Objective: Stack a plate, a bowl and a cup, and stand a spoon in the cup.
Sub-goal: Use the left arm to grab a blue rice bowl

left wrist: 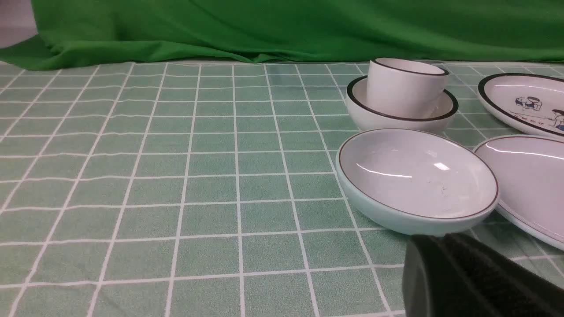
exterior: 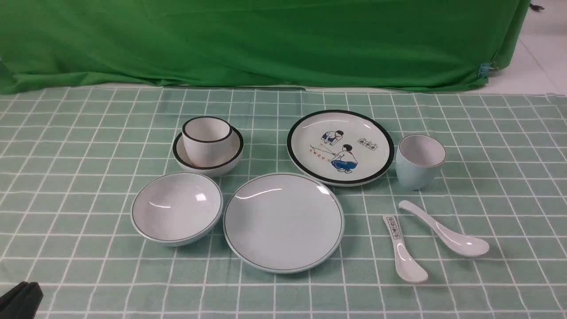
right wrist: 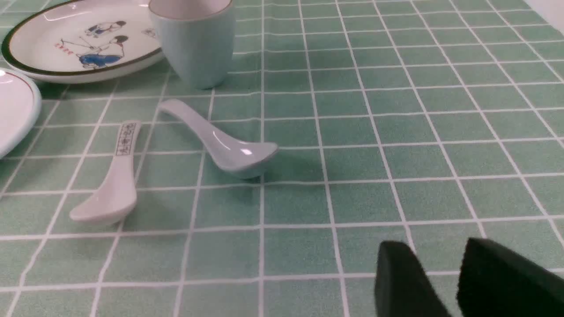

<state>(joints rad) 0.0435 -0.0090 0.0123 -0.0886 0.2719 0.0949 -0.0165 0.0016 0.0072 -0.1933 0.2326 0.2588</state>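
On the table, covered by a pale green cloth with a white grid, the plain pale blue-white round plate with a thin dark-green rim line lies flat near the middle, on the robot's side. Just beside it on the left sits the pale blue-white glossy bowl with a thin dark rim line, upright. The pale blue handleless cup stands upright on the right, just beside a black-rimmed plate printed with cartoon children, which lies behind the plain plate. In front of the cup the plain glossy white ceramic spoon lies on the cloth, scoop up, its curved handle pointing back toward the cup. Just to its left, apart from it, lies a shorter white spoon with printed characters on its handle. Behind the pale bowl a white cup with a black rim stands inside a white bowl with a thick black rim. The left tool sits low at the near left corner, its dark fingers pressed together with nothing between them, near the pale bowl but apart from it. The right tool shows only in its wrist view: its two dark fingers stand a little apart, gripping nothing, above bare cloth, well apart from the two spoons.
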